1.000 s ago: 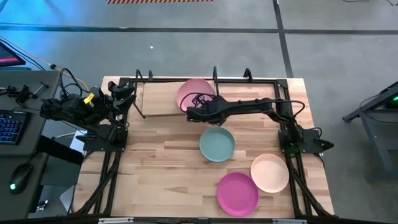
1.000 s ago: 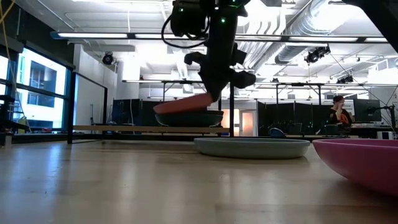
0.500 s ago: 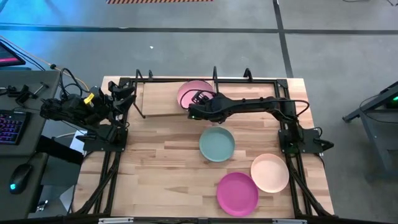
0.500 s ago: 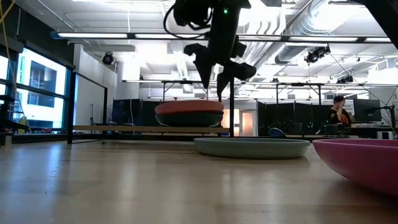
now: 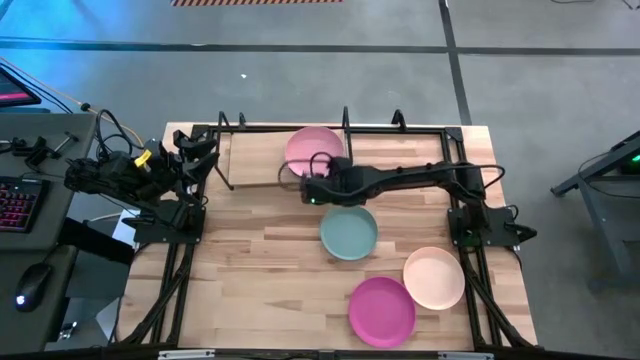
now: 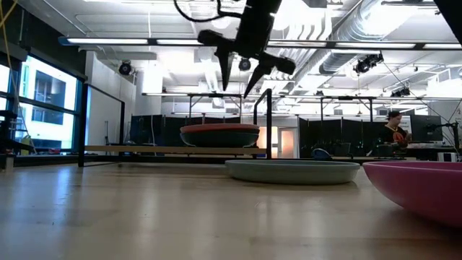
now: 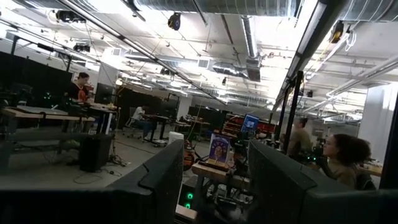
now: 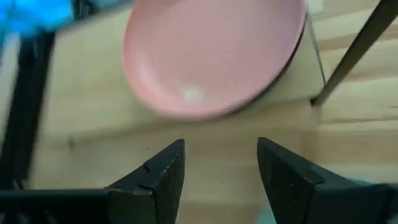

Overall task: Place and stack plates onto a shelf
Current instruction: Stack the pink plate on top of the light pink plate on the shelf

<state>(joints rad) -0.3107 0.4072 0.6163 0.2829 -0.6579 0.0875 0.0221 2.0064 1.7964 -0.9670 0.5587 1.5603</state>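
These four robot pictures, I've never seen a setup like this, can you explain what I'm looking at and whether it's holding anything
It is a two-armed robot at a wooden table, filmed by four cameras at once. One looks straight down, one sits at table-top height looking across, and one rides on each wrist.

The right gripper hangs open and empty just in front of the shelf, a light board in black rods at the table's far edge. A light pink plate lies on the shelf, on top of a dark plate that shows best from table height. The right wrist camera looks down on that pink plate beyond its own two fingers.

The left gripper waits at the left edge; its camera sees only the room and people there.

On the table lie a light teal plate, a cream plate and a magenta plate.
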